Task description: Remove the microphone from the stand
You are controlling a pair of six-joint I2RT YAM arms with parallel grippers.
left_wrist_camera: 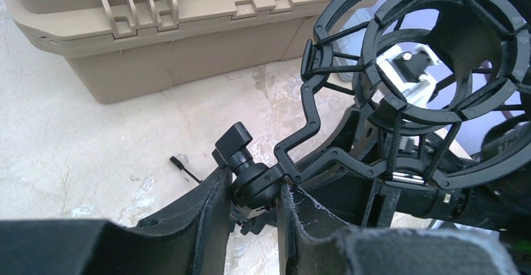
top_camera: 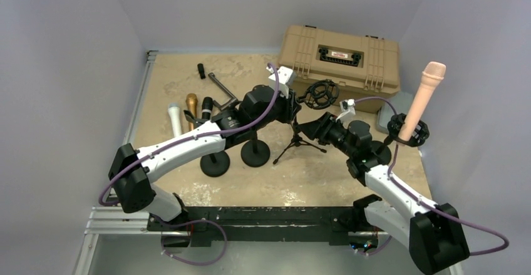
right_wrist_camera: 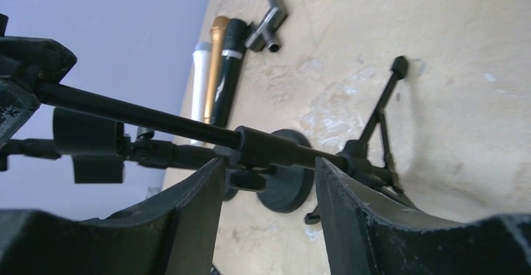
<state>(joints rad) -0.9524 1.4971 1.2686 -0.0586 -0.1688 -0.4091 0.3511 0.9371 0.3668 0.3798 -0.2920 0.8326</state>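
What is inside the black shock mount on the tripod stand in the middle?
Nothing: the shock mount ring is empty, and a white bracket shows through it. The left gripper clamps its swivel joint. The ring's right edge lies outside the left wrist view.

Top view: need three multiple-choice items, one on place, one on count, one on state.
1. Where is the pink microphone?
A. upright in the right mount
B. lying flat at the left
C. hanging upside down

2. How many microphones lie side by side at the left?
A. one
B. three
C. five

3. The centre mount is:
A. empty
B. holding a microphone
C. wrapped in cloth

Answers:
1 A, since it stands up out of that mount's ring.
2 B, since there is a white one, a gold one and a black one.
3 A, since the left wrist view looks straight through its ring.
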